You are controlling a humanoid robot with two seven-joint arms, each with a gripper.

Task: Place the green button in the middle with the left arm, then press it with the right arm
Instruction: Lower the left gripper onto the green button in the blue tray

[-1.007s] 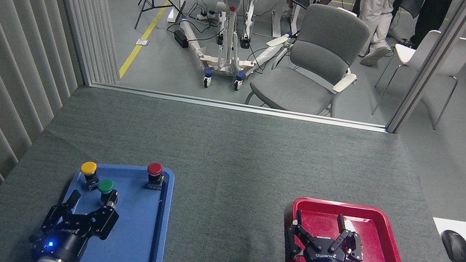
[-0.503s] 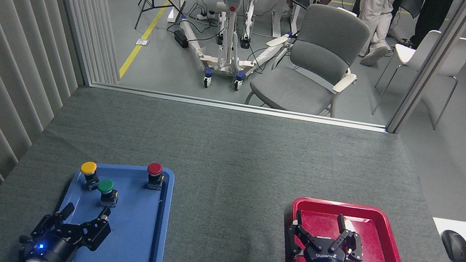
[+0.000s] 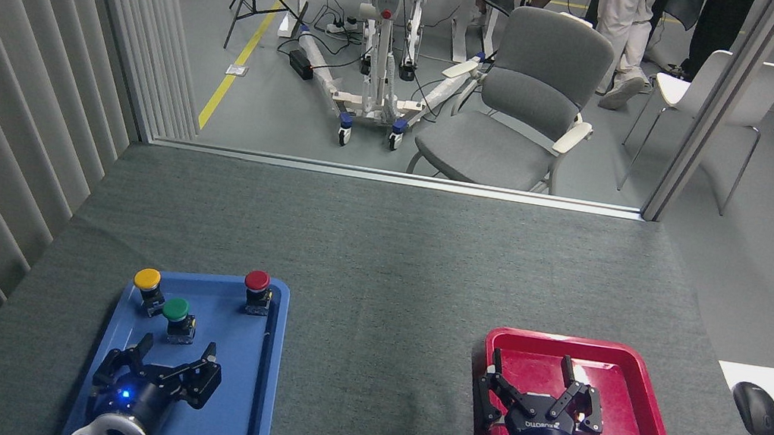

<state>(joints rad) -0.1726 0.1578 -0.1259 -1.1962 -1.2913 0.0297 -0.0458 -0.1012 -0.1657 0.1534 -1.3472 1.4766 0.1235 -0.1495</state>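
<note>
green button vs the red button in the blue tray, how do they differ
The green button has a dark-green cap; the red button has a red one. The green button stands nearer the left pincer, beside a yellow button; the red button stands alone by the blue tray's far right corner. Both are upright.

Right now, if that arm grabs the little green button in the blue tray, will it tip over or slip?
The green button looks top-heavy: a wide round cap on a narrower dark base, so a sideways nudge could tip it. It seems rigid and light, being small. The smooth cap may slip; the squarer base probably grips better. The left gripper is open just short of it.
</note>
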